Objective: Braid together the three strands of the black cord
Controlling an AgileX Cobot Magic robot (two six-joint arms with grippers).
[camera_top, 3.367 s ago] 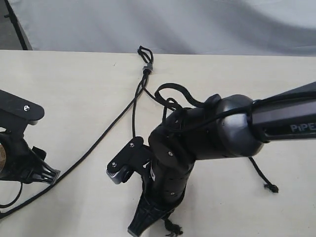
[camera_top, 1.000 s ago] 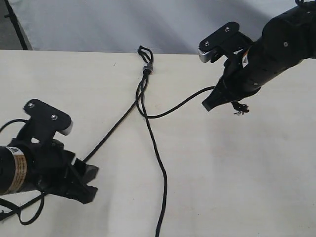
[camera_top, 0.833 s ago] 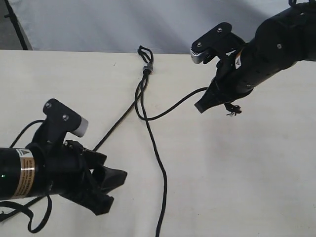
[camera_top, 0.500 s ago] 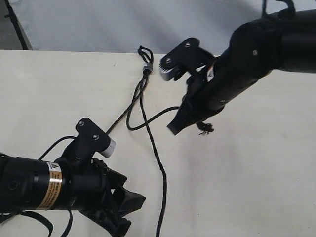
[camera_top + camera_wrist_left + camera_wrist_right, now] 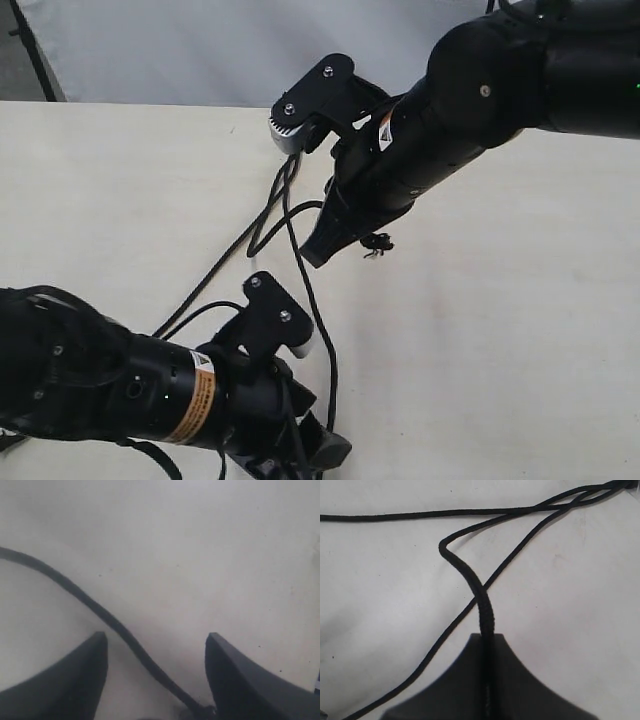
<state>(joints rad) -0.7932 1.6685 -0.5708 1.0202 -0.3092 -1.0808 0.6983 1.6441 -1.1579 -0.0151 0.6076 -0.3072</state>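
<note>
The black cord [image 5: 327,345] lies fanned out on the counter [image 5: 520,330]. Both arms have swung inward since half a second ago, and the right arm now covers the looped end. There, the right claw [image 5: 312,255] carries one strand, its knot [image 5: 377,243] dangling behind.

Left wrist view: the left claw [image 5: 156,641] is spread wide, with a strand [image 5: 100,612] running between its fingers.

Right wrist view: the right claw [image 5: 487,639] is pressed together, pinching its strand [image 5: 470,577].
</note>
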